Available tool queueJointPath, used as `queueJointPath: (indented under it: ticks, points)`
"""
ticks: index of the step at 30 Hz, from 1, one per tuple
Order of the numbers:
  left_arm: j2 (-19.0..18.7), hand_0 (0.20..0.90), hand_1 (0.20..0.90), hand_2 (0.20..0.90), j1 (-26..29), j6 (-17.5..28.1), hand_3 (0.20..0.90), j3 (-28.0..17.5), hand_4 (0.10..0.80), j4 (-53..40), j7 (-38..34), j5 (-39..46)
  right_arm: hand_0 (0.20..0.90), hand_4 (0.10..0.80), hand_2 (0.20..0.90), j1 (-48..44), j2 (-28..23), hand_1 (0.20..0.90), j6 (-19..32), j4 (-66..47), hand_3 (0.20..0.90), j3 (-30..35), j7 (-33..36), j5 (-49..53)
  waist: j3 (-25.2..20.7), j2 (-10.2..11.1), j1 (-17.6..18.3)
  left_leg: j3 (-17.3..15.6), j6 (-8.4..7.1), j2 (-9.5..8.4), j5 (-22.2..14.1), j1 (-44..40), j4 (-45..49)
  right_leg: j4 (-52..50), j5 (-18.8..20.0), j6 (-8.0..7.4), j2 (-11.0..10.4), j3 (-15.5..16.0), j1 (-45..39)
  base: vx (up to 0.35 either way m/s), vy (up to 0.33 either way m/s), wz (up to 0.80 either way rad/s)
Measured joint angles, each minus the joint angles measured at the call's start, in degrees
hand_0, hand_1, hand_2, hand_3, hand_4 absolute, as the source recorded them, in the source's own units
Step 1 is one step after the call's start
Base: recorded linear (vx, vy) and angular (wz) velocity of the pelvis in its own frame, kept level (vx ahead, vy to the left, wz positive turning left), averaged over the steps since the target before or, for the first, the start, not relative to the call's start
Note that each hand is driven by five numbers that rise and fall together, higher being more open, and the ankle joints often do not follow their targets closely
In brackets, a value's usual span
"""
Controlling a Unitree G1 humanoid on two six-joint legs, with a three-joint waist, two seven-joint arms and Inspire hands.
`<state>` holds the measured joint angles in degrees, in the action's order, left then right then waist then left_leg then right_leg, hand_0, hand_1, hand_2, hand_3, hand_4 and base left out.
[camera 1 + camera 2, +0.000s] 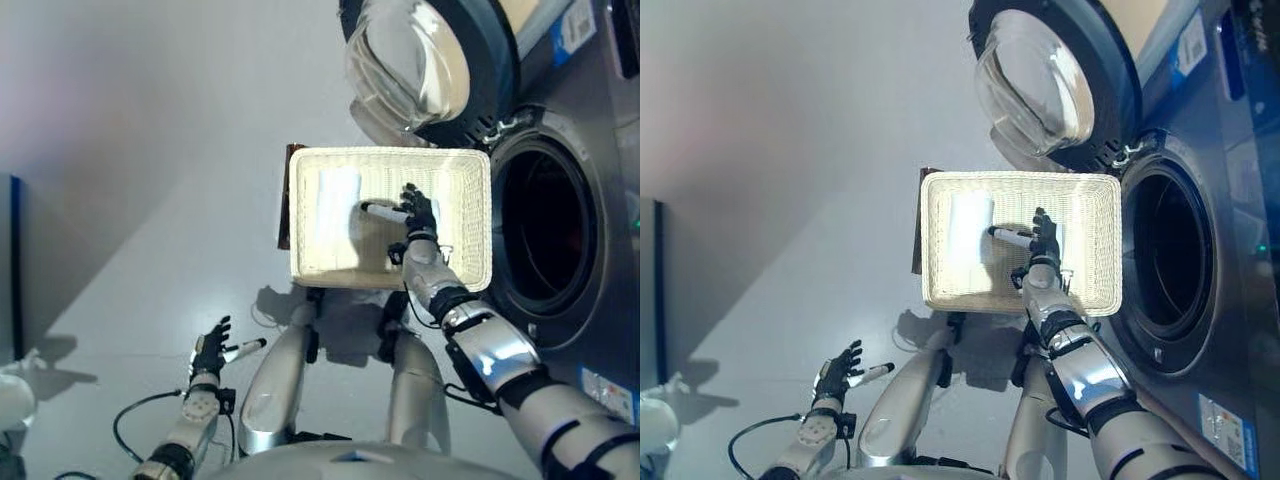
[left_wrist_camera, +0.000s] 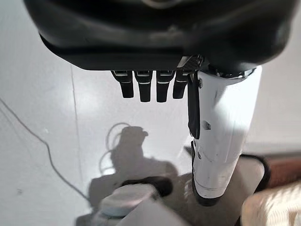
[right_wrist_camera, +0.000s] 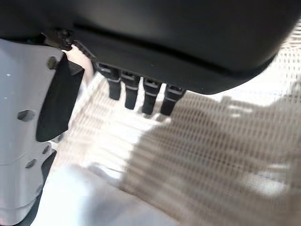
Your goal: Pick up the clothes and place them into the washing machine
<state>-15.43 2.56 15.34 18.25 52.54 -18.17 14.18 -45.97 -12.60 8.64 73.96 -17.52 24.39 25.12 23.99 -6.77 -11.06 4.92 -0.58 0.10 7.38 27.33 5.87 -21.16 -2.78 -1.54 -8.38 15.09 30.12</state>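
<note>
Clothes here amount to two pale pieces, lying flat on the bottom of a cream wicker basket [image 1: 470,215], one toward its left half, the other just right of the right hand.

Nearest: left hand [image 1: 210,352] low at the robot's left side over bare grey floor [image 1: 150,200], fingers straight and relaxed, holding nothing. Idle, well apart from the work.

Next out: right hand [image 1: 418,214] reaches into the basket from its near rim. Fingers extended, white-covered thumb pointing toward the left cloth. The wrist view shows straight fingers above the weave with the cloth's pale edge below the thumb; the hand is open with nothing in its hold. Thumb tip looks just beside the cloth edge, though contact is hard to judge.

Basket sits on a reddish-brown stand directly in front of the washing machine [image 1: 600,250], presumably for a short carry. Drum opening [image 1: 545,225] is dark, to the basket's right. Door [image 1: 420,60] is swung fully open beyond the basket, leaving the drum mouth clear.

Judgement: approach to grasp; pick not yet made.
</note>
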Motion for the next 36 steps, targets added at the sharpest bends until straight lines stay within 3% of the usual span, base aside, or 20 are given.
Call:
queueJointPath:
  ticks: [12, 21, 28, 36]
  points:
    - [-7.61, 0.9, 0.9, 0.9, 2.85, 1.32, 0.9, -4.72, 0.8, -6.95, -3.05, 0.33, 0.9, 0.8, 0.9, -0.83, 1.61, 0.9, -0.04, 4.33, 0.9, 2.47, 1.95, 0.05, 1.71, 2.38, -5.66, 6.38, -1.37, -0.08, 1.06, 3.0, 0.07, 1.41, -0.81, 0.45, -0.05, 7.22, -1.72, 0.066, -0.049, 0.29]
    - [-8.12, 0.9, 0.9, 0.9, 2.9, 1.09, 0.9, -4.65, 0.8, -6.41, -3.29, 0.22, 0.9, 0.8, 0.9, -1.7, 3.4, 0.9, -0.03, 4.37, 0.9, 2.5, 3.46, 0.15, 3.29, 5.04, -7.83, 8.97, -1.69, -0.84, 1.27, 4.88, 0.57, 0.9, -2.0, 0.1, -0.61, 9.54, -1.73, 0.041, -0.016, 0.19]
    - [-8.58, 0.9, 0.9, 0.9, 3.12, 1.27, 0.9, -4.65, 0.8, -10.08, -3.99, 0.3, 0.9, 0.8, 0.9, -2.61, 3.06, 0.9, 0.15, 5.61, 0.9, 3.45, 8.36, 0.21, 3.28, 5.32, -8.75, 9.75, -1.59, -0.89, 1.15, 9.28, 2.19, -0.43, -4.03, 0.08, -1.35, 12.55, 0.02, 0.025, -0.011, 0.26]
    - [-9.95, 0.9, 0.9, 0.9, 2.85, 1.63, 0.9, -4.7, 0.8, -15.96, -4.57, 2.54, 0.9, 0.8, 0.9, -7.29, -6.38, 0.9, -1.95, 9.98, 0.9, 4.95, 11.55, 0.29, 3.69, 4.95, -10.79, 11.39, -2.14, -2.26, 1.57, 16.48, 3.3, -4.62, -5.61, 0.34, -2.98, 14.07, 6.68, 0.053, -0.007, 0.22]
